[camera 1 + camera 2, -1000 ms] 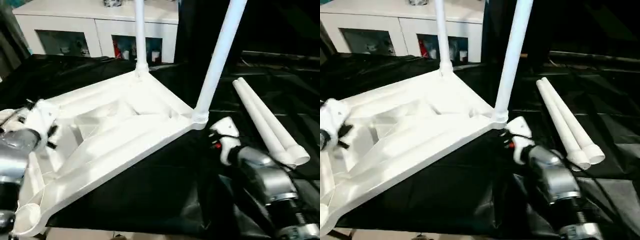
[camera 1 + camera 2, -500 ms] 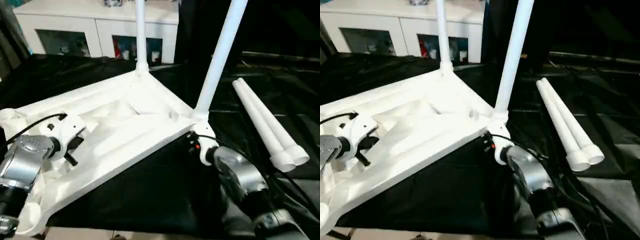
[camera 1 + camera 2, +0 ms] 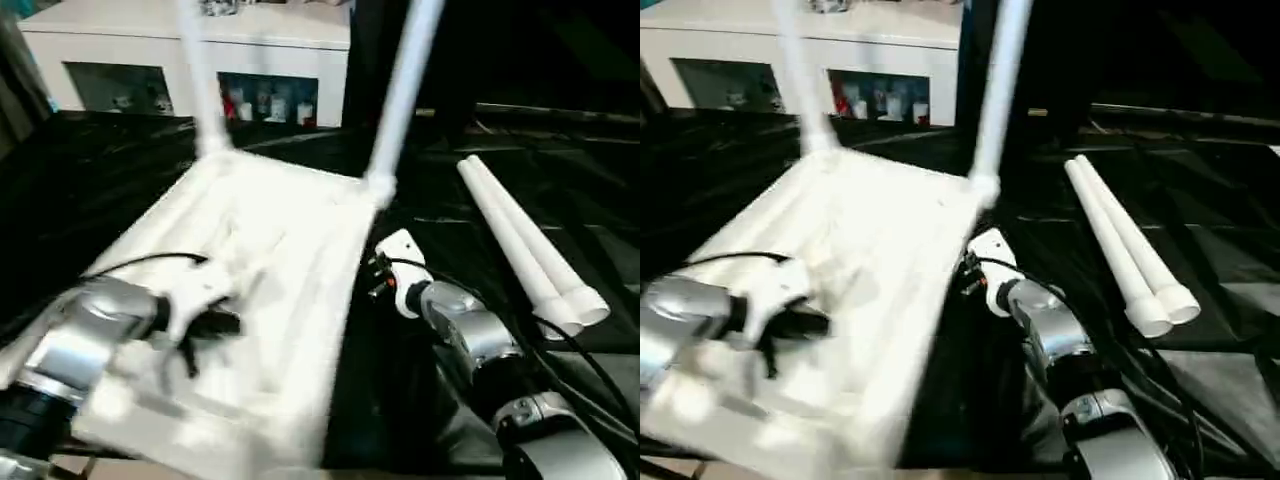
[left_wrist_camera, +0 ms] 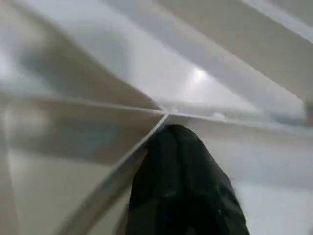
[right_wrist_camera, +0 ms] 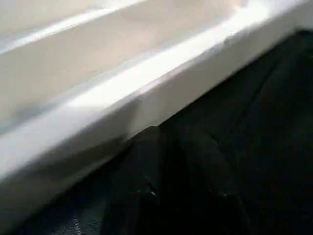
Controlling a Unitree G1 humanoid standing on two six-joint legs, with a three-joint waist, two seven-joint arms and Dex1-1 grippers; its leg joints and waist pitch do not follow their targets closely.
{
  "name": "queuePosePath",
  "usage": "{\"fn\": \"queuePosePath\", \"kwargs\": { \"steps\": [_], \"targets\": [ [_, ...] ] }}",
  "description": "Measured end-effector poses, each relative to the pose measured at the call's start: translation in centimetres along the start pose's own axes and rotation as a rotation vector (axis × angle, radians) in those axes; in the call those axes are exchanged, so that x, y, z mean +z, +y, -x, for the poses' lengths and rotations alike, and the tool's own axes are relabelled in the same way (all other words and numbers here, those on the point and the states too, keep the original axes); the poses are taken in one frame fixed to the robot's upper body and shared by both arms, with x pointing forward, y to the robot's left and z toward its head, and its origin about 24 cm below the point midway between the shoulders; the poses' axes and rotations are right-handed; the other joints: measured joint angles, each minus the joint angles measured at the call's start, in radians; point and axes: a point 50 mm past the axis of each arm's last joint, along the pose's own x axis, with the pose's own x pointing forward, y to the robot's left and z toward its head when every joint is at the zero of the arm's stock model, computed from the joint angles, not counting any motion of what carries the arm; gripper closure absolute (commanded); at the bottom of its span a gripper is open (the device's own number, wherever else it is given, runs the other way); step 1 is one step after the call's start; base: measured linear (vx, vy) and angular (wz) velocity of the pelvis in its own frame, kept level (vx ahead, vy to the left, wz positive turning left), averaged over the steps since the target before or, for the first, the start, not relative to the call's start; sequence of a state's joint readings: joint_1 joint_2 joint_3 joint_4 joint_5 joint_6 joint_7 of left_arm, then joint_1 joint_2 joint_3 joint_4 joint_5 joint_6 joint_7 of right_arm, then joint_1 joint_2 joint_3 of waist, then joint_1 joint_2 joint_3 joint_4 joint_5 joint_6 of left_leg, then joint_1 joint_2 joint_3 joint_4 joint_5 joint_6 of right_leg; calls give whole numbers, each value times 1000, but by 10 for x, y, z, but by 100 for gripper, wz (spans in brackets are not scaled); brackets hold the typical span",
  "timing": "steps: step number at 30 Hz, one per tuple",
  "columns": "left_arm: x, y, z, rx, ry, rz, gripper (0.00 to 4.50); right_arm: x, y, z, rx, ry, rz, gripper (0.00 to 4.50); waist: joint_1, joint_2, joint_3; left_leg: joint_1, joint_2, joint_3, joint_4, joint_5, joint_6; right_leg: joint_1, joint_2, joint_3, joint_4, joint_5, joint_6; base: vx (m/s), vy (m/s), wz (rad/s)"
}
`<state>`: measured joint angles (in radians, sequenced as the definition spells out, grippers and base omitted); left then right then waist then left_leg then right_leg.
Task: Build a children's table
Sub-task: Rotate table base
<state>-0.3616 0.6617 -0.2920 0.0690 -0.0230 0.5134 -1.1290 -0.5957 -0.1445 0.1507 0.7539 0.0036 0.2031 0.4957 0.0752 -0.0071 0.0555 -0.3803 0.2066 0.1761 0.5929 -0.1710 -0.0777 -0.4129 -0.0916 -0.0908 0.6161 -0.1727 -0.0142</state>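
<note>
On the black-covered tabletop (image 3: 120,150), the upturned children's table (image 3: 270,260) lies; left gripper (image 3: 215,322) jaws clenched against its ribs, right gripper (image 3: 375,275) at its edge, jaws' state unclear.

White glass-doored cabinet (image 3: 190,60), black sheet (image 3: 600,200) underneath

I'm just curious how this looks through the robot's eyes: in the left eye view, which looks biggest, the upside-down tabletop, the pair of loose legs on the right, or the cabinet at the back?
1. tabletop, by far
2. cabinet
3. loose legs

The cabinet stands farther off and is cut by the edge, so it only looks smaller.
</note>
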Motion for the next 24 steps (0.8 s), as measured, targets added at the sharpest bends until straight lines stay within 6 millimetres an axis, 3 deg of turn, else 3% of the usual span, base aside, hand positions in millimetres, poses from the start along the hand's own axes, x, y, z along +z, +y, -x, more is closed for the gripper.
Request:
{"fn": "queuePosePath", "kwargs": {
  "steps": [5, 10, 13, 17, 24],
  "targets": [
    [12, -4, -19, -44, -54, -35, 450, 2, -5, 2, -23, -17, 0, 447, -11, 1, 0, 0, 0, 0, 0, 0, 0, 0, 0, 0, 0, 0, 0, 0, 0, 0],
    [24, 3, -36, -3, -87, -68, 450, 4, -12, 5, -49, -28, 7, 447, -14, 4, 1, 0, 0, -1, 1, 0, 0, 0, 0, 0, 1, 1, -1, 0, 0, 0],
    [30, 21, -45, 147, -72, -97, 450, 10, -15, 5, -76, -54, 19, 447, -14, 6, 2, 0, 0, -1, 1, 0, 0, 0, 0, 0, 1, 3, -2, 0, 0, 0],
    [38, 42, -40, 342, -77, -108, 450, 20, -17, 6, -114, -96, 27, 447, -20, 7, 2, 0, 0, -3, 1, 0, 0, 0, 1, -2, 0, 6, -1, 0, 0, 0],
    [34, 64, -38, 593, -96, -81, 450, 43, -58, 36, -372, -163, 26, 447, -17, 7, 2, -2, 0, -3, 3, 1, 0, 0, 1, -2, -1, 6, -2, 0, 0, 0]
  ]
}}
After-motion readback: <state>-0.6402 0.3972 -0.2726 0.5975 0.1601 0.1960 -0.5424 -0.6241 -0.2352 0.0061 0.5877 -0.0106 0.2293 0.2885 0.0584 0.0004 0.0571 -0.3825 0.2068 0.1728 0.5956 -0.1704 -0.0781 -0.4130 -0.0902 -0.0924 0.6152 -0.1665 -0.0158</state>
